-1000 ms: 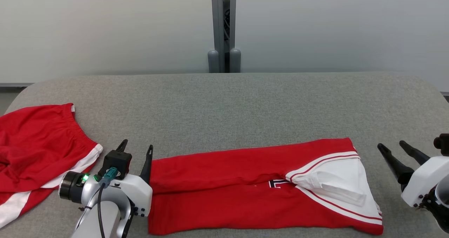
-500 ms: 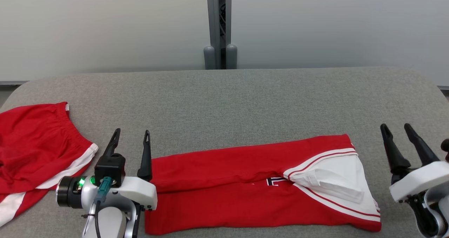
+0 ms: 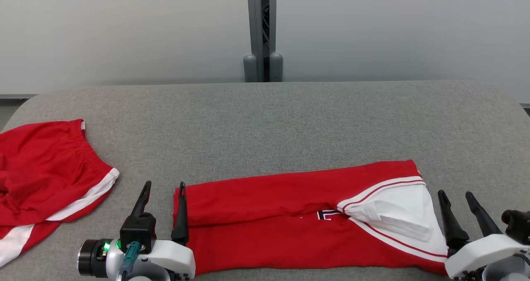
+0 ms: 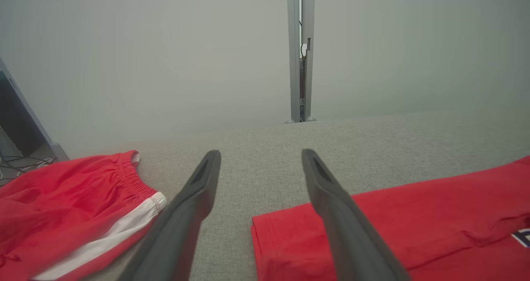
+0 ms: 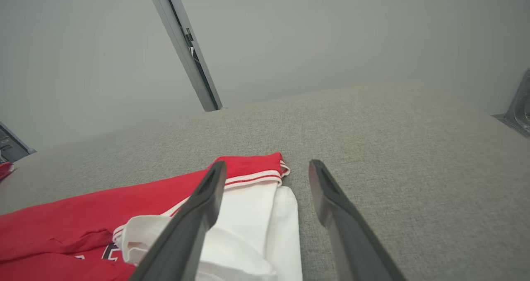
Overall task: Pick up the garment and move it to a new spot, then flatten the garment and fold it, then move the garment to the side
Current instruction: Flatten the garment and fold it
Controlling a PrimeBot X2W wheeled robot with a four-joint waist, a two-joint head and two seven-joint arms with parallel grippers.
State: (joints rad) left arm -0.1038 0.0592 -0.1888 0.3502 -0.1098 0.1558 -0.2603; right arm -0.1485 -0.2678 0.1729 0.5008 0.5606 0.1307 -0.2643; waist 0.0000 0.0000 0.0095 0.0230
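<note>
Risk: one-layer pinch unfolding the red jersey (image 3: 269, 231), jaws of left gripper (image 3: 164, 183) and right gripper (image 3: 454, 193) wide open, empty.

The red shorts (image 3: 41, 169) run off the left edge; a corner of the garment (image 3: 290, 214) seems hidden.

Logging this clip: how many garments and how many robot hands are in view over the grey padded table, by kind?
Garments: 2 (folded red shirt with a white sleeve; rumpled red shorts with a white side stripe)
Robot hands: 2 (left hand; right hand; both open)
Total: 4
</note>
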